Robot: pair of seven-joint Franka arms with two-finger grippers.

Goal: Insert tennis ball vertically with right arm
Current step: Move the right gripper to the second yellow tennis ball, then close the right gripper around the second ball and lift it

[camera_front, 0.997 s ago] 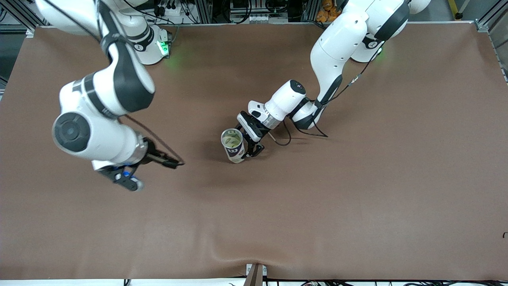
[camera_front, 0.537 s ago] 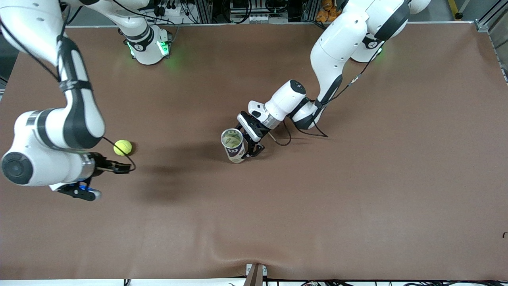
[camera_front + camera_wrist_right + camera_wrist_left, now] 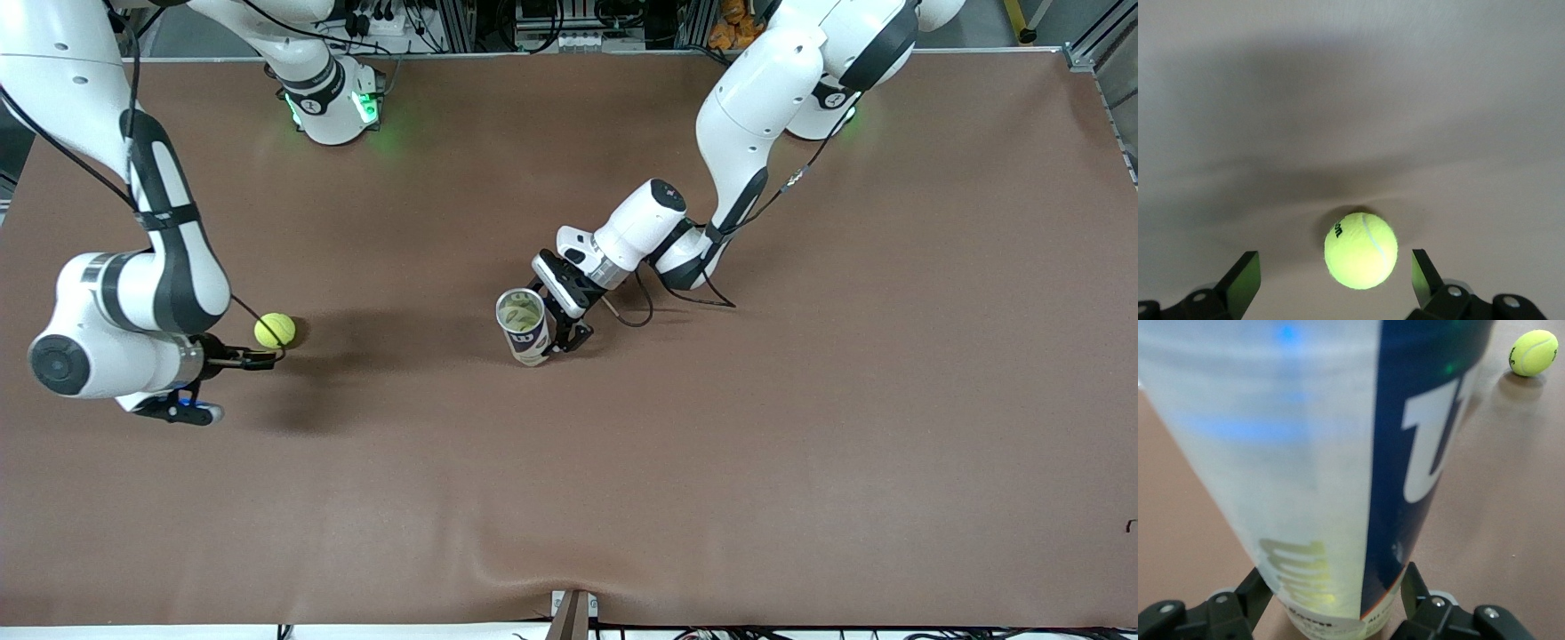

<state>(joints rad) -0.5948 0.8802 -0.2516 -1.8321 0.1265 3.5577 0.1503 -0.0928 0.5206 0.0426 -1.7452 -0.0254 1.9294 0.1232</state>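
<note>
Nearest the front camera of the things that matter, the right gripper (image 3: 233, 359) hangs low over the table (image 3: 800, 462) at the right arm's end, wrist tipped toward the mat. In the right wrist view its fingers (image 3: 1245, 280) stand wide apart with nothing between them, and the tennis ball (image 3: 1361, 250) sits centred in the gap, lying on the mat and not yet enclosed. In the front view the ball (image 3: 275, 331) lies at about one o'clock from that gripper, just beside the fingertips. A ball has no long axis, so I judge the grasp depends only on keeping it centred while the fingers come down around it.

A little farther from the camera, near the table's middle, the tube (image 3: 523, 326) stands upright with its mouth open upward, at about three o'clock from the ball and well apart from it. The left gripper (image 3: 558, 331) has its fingers (image 3: 1255, 597) closed against the tube's lower body (image 3: 1338, 467), steadying it. The right arm is by far the nearer to the ball.

The right gripper's fingertips are plainly visible beside the ball in the front view. The tube's depth and contents are hard to make out.
</note>
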